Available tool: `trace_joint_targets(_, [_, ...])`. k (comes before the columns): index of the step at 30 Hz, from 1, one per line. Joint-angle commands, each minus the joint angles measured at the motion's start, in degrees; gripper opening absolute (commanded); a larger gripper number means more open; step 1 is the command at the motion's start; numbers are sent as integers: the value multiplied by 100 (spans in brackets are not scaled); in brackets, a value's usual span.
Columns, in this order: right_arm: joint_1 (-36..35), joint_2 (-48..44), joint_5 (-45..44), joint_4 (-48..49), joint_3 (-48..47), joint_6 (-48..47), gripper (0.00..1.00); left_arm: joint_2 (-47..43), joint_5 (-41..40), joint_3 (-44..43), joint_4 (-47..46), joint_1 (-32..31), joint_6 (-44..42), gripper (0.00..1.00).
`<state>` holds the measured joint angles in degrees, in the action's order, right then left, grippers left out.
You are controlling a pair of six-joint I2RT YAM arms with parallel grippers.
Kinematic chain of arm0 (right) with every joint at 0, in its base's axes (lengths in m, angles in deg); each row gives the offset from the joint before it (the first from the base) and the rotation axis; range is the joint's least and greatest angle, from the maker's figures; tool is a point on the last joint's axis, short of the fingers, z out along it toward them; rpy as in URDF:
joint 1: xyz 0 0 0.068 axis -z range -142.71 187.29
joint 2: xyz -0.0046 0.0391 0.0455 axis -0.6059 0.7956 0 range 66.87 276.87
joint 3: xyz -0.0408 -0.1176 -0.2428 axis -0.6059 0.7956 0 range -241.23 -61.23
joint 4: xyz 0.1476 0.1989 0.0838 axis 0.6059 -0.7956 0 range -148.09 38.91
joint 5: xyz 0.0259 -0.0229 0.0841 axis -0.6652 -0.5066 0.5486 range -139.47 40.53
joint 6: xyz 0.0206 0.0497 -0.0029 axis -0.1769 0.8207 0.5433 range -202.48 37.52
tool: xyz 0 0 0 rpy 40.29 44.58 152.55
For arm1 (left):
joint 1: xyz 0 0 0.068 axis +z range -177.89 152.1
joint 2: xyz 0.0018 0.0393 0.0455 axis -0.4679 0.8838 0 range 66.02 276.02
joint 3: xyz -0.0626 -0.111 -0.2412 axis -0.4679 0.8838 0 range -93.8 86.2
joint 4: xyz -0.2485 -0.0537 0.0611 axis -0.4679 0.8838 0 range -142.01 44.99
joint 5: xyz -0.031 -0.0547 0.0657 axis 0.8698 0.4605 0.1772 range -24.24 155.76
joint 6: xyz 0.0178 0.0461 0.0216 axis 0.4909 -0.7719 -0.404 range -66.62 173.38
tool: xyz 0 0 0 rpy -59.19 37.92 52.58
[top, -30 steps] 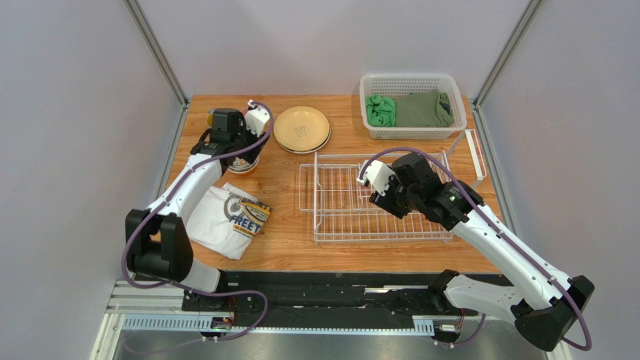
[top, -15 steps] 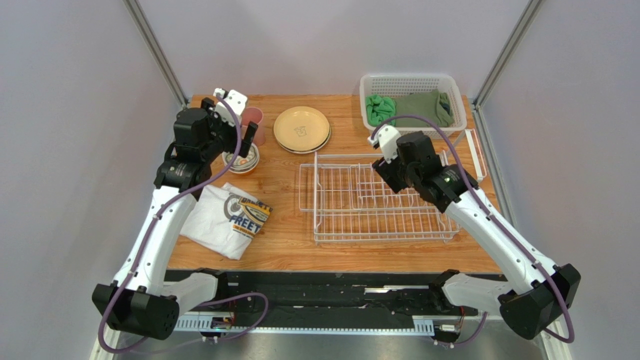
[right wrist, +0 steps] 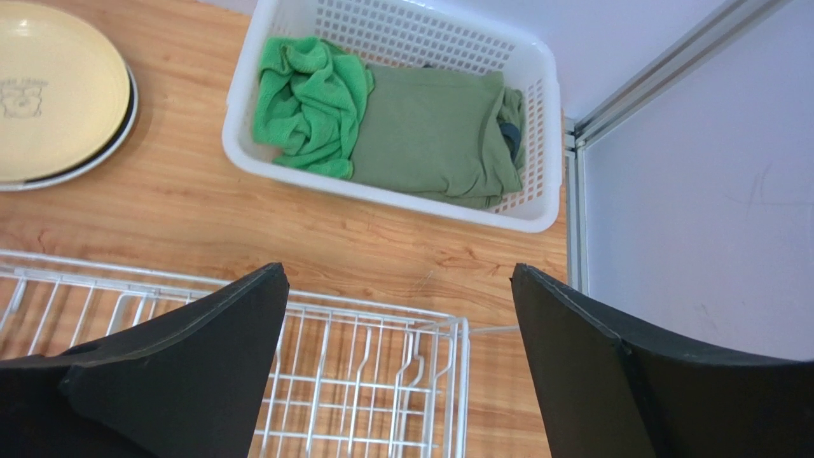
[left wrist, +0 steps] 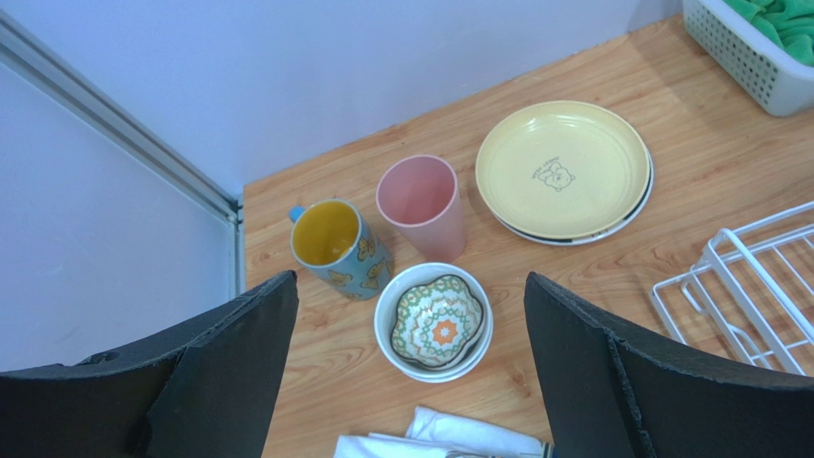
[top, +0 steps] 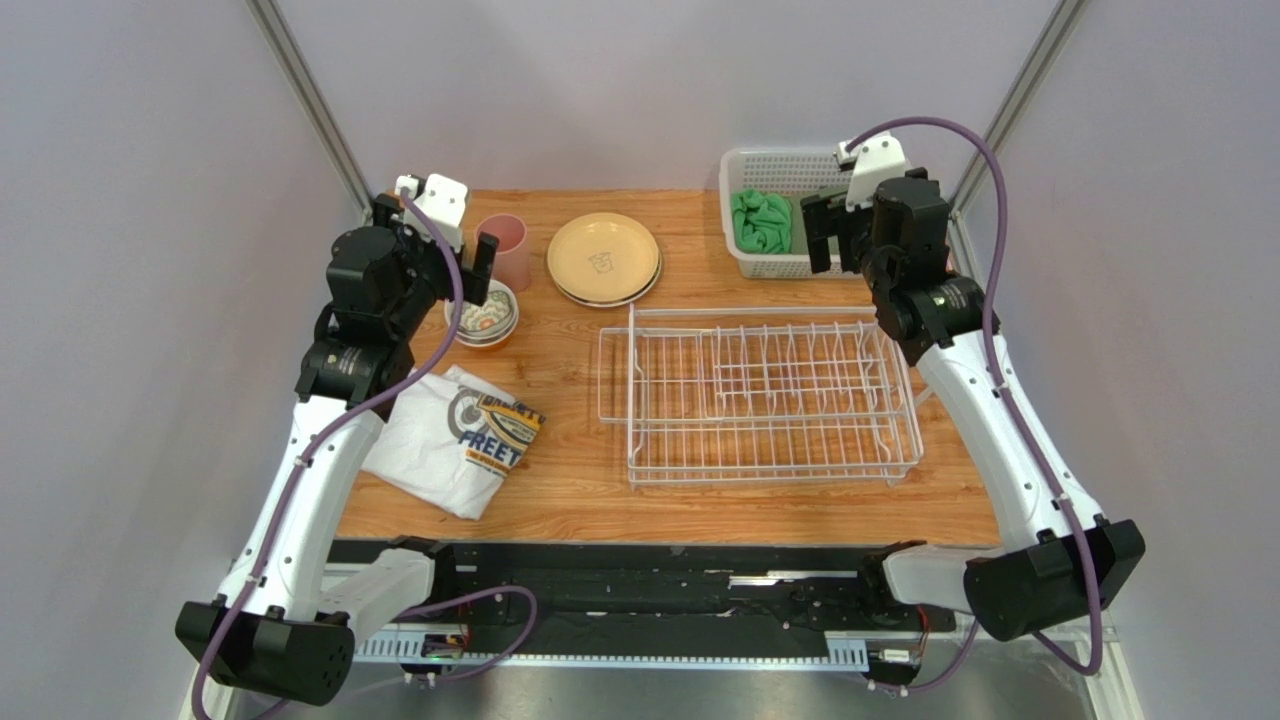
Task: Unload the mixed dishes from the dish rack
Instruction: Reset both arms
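Dish rack [top: 751, 480] bare, mixed dishes [left wrist: 420, 200] on the surface [top: 571, 450]: I judge unloading complete; my left tool [left wrist: 406, 286] and right tool [right wrist: 396, 277] stand wide, empty, and should retract.

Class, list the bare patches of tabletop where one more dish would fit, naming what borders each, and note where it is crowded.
Free: wood between the printed T-shirt and the dish rack; the strip between the plates and the basket. Crowded: the far-left corner, where mug, pink cup and small bowl cluster.
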<state>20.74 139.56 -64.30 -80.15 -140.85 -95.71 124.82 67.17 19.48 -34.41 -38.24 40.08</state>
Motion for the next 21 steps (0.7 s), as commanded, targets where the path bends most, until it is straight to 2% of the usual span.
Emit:
trace_joint_targets(1, [83,62,16,735,-221,392,98,-71,17,-43,-503,33,117,96])
trace_joint_targets(6, [56,-70,-178,1209,174,409,99,-45,17,-69,-591,33,143,96])
trace_joint_targets(16, [-471,-422,-600,1543,570,181,99,26,-9,27,-767,42,319,96])
trace_joint_targets(21, [-489,-606,-626,1614,666,181,99,70,-62,19,-794,42,363,96])
